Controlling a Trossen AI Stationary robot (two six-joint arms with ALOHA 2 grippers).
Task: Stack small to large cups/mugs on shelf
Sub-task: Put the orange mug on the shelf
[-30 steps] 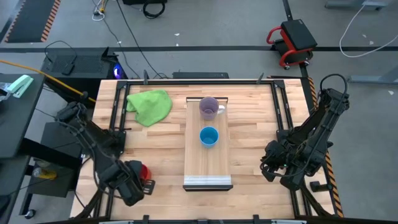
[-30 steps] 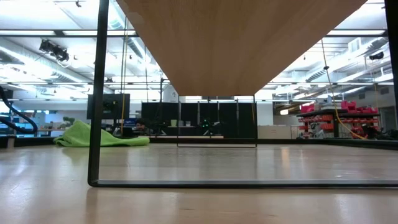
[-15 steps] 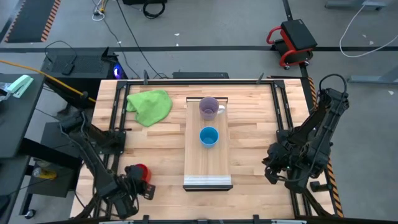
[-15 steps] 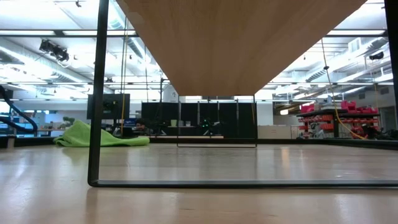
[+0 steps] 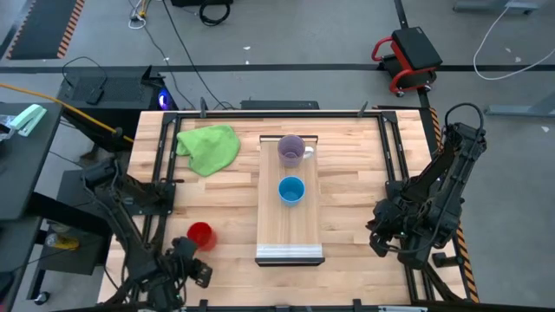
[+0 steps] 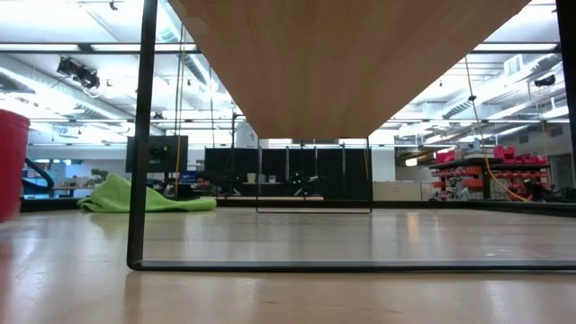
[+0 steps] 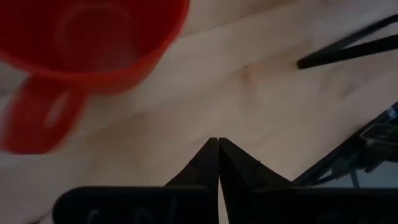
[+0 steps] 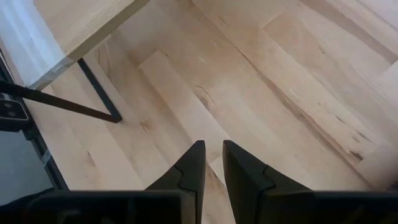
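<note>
Wood tabletop (image 5: 347, 173) holds your shelf (image 5: 290, 227): red mug (image 5: 200, 235) sits off it, near its grey-strip end, left gripper (image 5: 192, 270) beside it, fingers pressed together, empty. Farther along the shelf you have blue cup (image 5: 291, 190), then purple mug (image 5: 291, 149) — unstacked, red not yet placed; right gripper (image 5: 378, 236) waits narrowly parted.

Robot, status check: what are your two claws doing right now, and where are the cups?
Left gripper shut, empty, beside red mug on table. Right gripper parked, holding nothing. Purple mug, blue cup on shelf. Nothing in the way.

Even bright overhead light, soft shadows, red mug (image 7: 87, 56) blurred close-up
</note>
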